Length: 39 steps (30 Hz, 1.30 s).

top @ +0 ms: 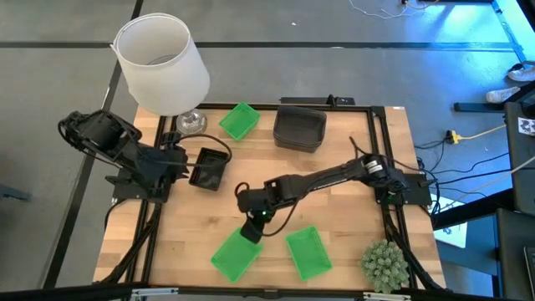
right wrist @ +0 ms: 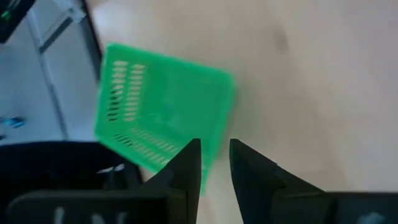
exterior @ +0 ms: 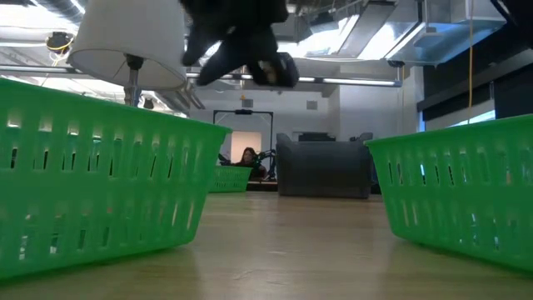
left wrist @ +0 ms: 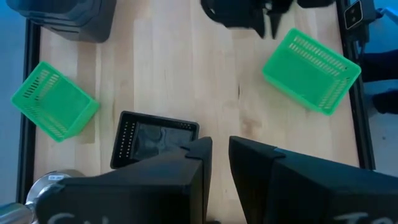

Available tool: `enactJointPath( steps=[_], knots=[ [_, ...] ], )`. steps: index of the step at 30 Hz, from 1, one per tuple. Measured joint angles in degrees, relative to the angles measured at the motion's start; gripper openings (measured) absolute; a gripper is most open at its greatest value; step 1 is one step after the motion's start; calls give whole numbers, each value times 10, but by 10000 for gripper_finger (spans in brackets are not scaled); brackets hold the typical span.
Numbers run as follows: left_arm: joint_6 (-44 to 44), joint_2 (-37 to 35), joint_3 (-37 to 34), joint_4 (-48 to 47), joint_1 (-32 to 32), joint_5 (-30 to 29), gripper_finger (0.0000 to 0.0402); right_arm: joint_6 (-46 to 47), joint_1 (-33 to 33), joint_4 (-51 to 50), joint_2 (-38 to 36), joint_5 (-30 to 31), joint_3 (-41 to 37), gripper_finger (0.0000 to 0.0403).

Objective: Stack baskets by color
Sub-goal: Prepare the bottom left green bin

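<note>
Three green baskets rest on their bottoms on the wooden table: one near the front [top: 234, 255] [right wrist: 161, 112], one to its right [top: 308, 252] and one at the far side [top: 240, 121]. A grey-brown stack of baskets [top: 299, 128] stands at the far side, and a black basket [top: 209, 167] [left wrist: 152, 142] at the left. My right gripper [top: 252, 227] [right wrist: 214, 158] hangs open just above the front green basket's far edge. My left gripper [top: 180, 163] [left wrist: 221, 158] hovers beside the black basket, narrowly open, with nothing between its fingers.
A lamp with a white shade [top: 160, 63] stands at the far left corner. A round green plant ball [top: 384, 263] sits at the near right corner. A black frame [top: 380, 107] rims the table. Bare wood [top: 334, 217] lies between the baskets.
</note>
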Motion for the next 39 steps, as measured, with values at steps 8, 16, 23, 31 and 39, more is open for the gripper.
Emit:
enactJointPath(
  steps=[8,16,23,31,39],
  knots=[
    [0,-1,0,0,0,0,47,26,14,46,28,-28,0,84],
    [-1,-1,0,0,0,0,47,15,13,44,34,21,0,84],
    [-1,-1,0,0,0,0,47,18,14,48,50,1,0,84],
    [-1,-1,0,0,0,0,47,1,14,57,57,10,0,84],
    [-1,-1,0,0,0,0,47,0,14,63,67,10,0,84]
  ],
)
